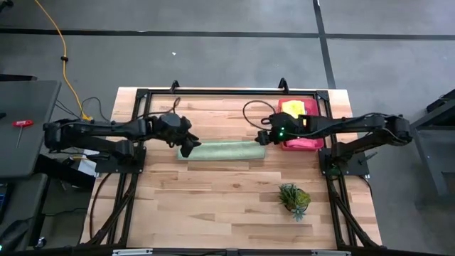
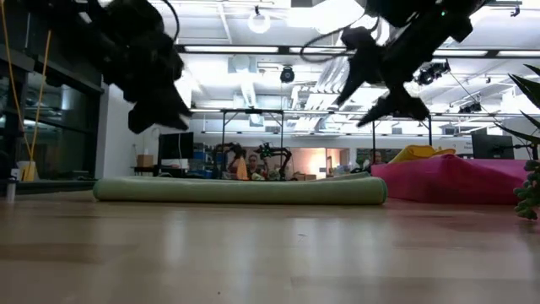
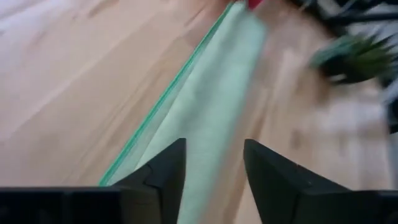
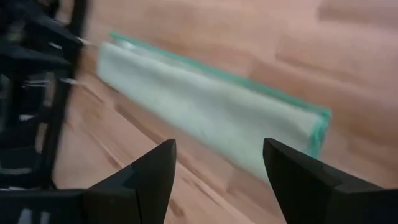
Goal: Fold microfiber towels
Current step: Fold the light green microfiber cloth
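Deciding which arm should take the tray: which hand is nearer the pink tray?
Right. The right hand hovers just beside the pink tray, at the folded green towel's near end; the left hand is over its far end.

Grey floor (image 1: 213,57) crossed by dark lines — bright ceiling lights (image 2: 260,22) overhead.

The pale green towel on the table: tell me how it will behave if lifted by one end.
The pale green towel lies as a long, flat folded strip, so it would likely droop limply and probably unfold. It looks soft and fuzzy, so probably light, unlikely to slip, roll or tip.
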Robot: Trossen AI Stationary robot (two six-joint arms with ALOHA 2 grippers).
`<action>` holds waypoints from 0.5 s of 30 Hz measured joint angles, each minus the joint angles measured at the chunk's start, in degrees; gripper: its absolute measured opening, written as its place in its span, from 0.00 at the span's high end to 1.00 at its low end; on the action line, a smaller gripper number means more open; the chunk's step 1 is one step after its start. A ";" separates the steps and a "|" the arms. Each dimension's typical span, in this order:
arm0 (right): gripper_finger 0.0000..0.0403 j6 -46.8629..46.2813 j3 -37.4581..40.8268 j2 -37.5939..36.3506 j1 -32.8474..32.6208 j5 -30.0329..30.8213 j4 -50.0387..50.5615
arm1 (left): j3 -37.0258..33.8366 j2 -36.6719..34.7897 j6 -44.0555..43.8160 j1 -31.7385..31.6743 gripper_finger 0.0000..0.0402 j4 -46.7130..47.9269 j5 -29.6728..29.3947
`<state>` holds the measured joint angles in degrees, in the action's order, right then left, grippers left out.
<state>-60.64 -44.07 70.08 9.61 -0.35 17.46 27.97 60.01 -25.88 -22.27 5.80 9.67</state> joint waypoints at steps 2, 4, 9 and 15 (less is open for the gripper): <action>0.42 -2.09 0.00 1.93 -0.02 -1.66 1.12 | -0.02 2.10 0.12 1.16 0.68 0.34 -3.08; 0.42 -3.80 0.00 4.26 -0.02 -3.15 1.00 | -0.02 4.53 0.61 2.25 0.77 0.28 -6.74; 0.42 -5.37 -1.06 10.06 -0.02 -4.43 3.81 | -0.09 10.37 0.66 3.78 0.97 0.50 -10.91; 0.42 -5.34 -4.83 15.48 -0.02 -1.69 11.95 | -0.09 15.17 2.95 2.97 0.99 0.38 -12.19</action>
<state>-65.98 -48.90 85.56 9.58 -2.04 29.41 27.88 75.18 -22.93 -19.30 6.18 -2.51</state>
